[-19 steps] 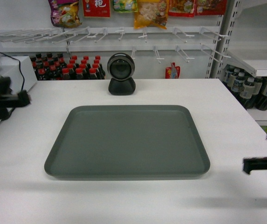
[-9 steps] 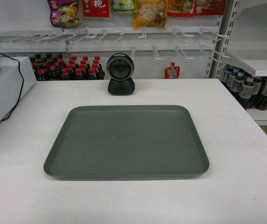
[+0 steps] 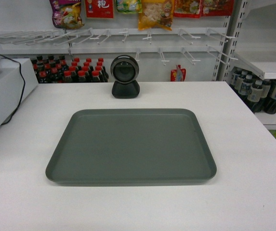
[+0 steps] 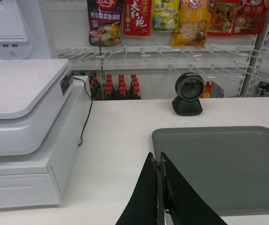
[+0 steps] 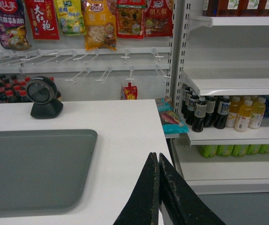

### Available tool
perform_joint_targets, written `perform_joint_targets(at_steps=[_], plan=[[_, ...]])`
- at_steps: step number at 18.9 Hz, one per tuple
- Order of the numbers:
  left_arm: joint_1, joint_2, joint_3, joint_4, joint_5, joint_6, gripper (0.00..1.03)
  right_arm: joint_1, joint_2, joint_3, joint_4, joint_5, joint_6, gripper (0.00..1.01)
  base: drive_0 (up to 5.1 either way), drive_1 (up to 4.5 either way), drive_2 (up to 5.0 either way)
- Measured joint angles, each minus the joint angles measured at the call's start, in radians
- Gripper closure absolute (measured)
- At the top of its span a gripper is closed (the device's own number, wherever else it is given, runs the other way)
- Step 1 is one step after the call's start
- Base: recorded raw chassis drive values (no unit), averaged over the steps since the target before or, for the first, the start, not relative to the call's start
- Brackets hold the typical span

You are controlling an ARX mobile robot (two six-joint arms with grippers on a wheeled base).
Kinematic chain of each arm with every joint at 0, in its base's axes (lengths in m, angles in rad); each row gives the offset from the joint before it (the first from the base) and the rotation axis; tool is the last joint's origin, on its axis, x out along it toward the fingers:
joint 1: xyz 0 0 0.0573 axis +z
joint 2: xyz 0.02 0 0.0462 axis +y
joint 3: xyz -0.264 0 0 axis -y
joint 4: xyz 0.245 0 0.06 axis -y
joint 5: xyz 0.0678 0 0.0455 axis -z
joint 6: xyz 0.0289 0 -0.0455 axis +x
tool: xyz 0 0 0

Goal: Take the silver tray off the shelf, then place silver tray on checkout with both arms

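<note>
Already the silver tray lies flat on the checkout, one tray only, in the middle of the counter with its long axis running left to right and its near long edge close to the front edge of the counter. On the far left edge of the counter sits a white till machine with a black cable trailing down its side. From the left wrist view, the left gripper hangs low over the counter's left part with its thin black fingers pressed together, nothing between them; the tray's left short edge lies just to the right of the fingertips and ahead. At the back edge, behind the tray's far long edge and apart from it, stands one black scanner. From the right wrist view, the right gripper is near the counter's right edge, fingers likewise closed on nothing, with the tray's right short edge off to its left. Neither arm shows in the head view, and the left seems nearer its own end of the tray than the right. Right of the counter, the shelf holds rows of bottles. I judge the placing done, with nothing left to lift.
</note>
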Motion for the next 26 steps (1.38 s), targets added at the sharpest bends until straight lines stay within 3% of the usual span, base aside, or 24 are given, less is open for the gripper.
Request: perform_joint_targets(at_steps=[18,25,26], plan=[[0.000,-0.162,0.000,-0.158,0.000,0.000,1.02,0.000,-0.167,0.000,-0.159,0.000,0.000,0.98,0.0,0.00,0.0],[0.000,-0.288,0.000,-0.283,0.000,0.000,1.02,0.000,-0.296,0.000,-0.290,0.000,0.000,0.98,0.0,0.00,0.0],[0.000,-0.376,0.000,-0.417,-0.001,0.000,1.02,0.000,-0.347,0.001,-0.370,0.000,0.000,0.98,0.0,0.00,0.0]])
